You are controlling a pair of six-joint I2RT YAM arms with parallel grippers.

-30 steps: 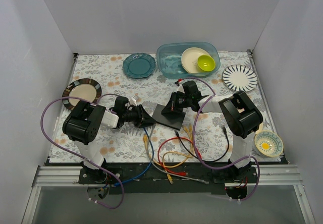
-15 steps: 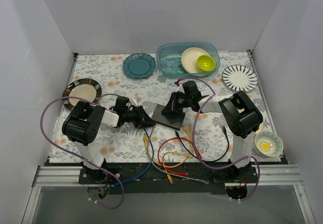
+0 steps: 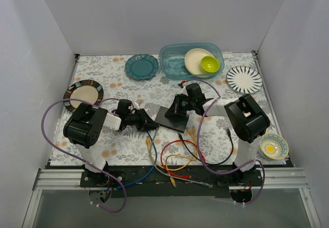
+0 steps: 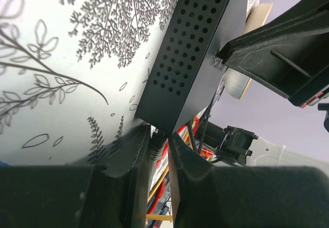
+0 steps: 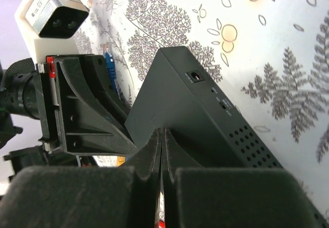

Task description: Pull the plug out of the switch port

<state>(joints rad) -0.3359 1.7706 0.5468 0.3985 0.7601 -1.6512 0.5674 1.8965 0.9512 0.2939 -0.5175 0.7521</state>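
The flat black switch box lies mid-table; it also shows in the left wrist view and the right wrist view. My left gripper sits at the box's left near corner. In the left wrist view my left gripper is shut on a black plug whose tip meets the box's edge; the port itself is hidden. My right gripper is shut and empty, its tips resting on the box's top.
Loose blue, yellow, red and black cables lie in front of the box. A clear bin with a bowl stands at the back. Plates lie around: teal, striped, dark-rimmed, and a small one.
My left gripper has closed on the plug at the box's corner. The right arm's elbow has shifted a little; the box has stayed in place.
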